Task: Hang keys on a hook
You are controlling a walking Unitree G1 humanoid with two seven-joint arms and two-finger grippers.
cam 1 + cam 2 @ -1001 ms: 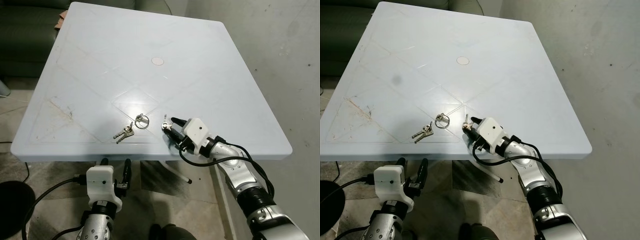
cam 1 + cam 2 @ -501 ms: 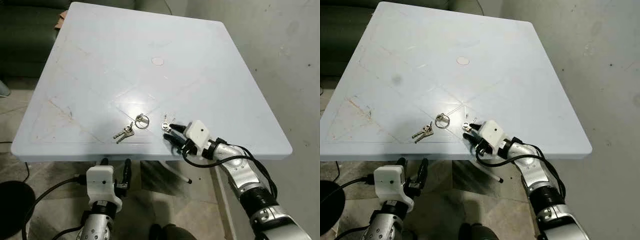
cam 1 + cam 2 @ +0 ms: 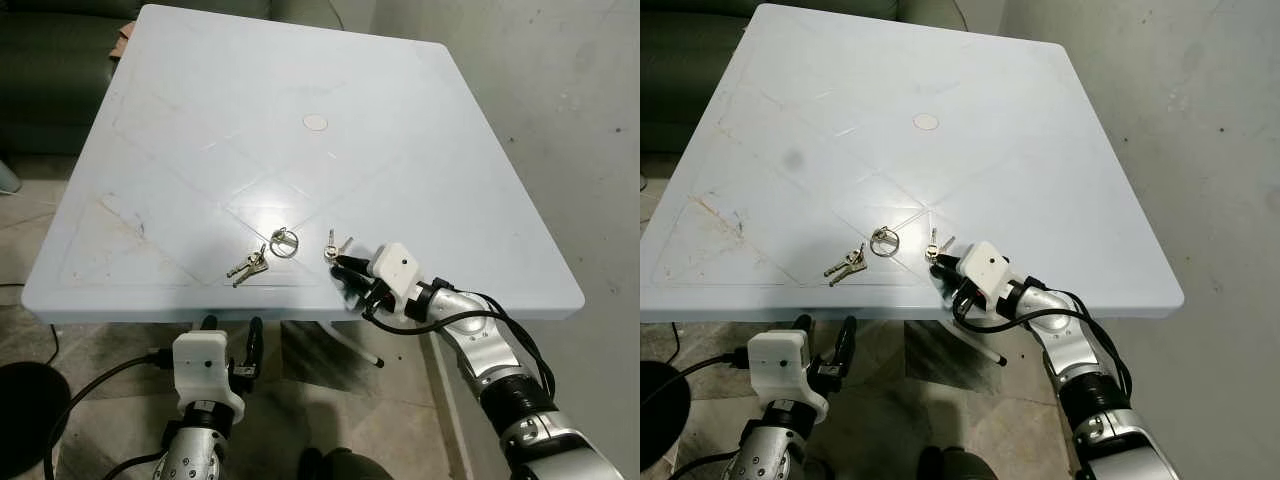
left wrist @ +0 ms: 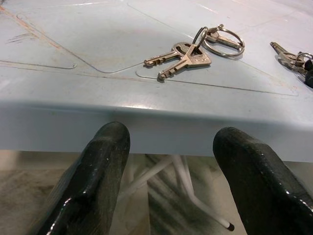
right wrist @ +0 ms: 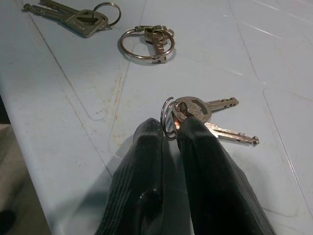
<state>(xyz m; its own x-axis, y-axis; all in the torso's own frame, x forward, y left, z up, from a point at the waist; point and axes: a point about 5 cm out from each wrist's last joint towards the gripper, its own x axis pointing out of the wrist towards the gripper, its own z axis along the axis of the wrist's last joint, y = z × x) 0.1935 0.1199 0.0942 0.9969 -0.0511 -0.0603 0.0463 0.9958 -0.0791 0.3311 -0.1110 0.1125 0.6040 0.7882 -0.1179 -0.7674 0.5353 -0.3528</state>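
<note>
From my head, I look down on a pale blue plastic worktop point(image 3: 300, 90) with a small round plug point(image 3: 315, 122) near its middle. Close to the worktop's near edge lie three sets of keys: a pair of keys point(image 3: 247, 266) on its own small ring, a larger key ring point(image 3: 284, 241) holding another key, and just beside that ring, a third small set of keys point(image 3: 333, 247). My right fingers point(image 3: 343, 270) reach in over the near edge and sit at this third set, the white wrist block and silver arm trailing back off the worktop. My left fingers point(image 3: 232, 335) hang below the near edge, in front of the pair of keys, over the tiled floor point(image 3: 90, 350). A dark sofa point(image 3: 40, 60) stands beyond the worktop's far corner. Through my left wrist, the two black fingers point(image 4: 102, 161) are spread wide with nothing between them, level with the worktop's edge, and the pair of keys point(image 4: 178, 56) and its ring point(image 4: 222, 39) lie on the surface above. Through my right wrist, my fingers point(image 5: 195, 147) are pinched together on the thin ring point(image 5: 167, 120) of the third set, whose two keys point(image 5: 215, 117) lie flat on the worktop, fanned out past my fingertips; the larger ring point(image 5: 145, 41) and the pair of keys point(image 5: 73, 17) lie beyond.
</note>
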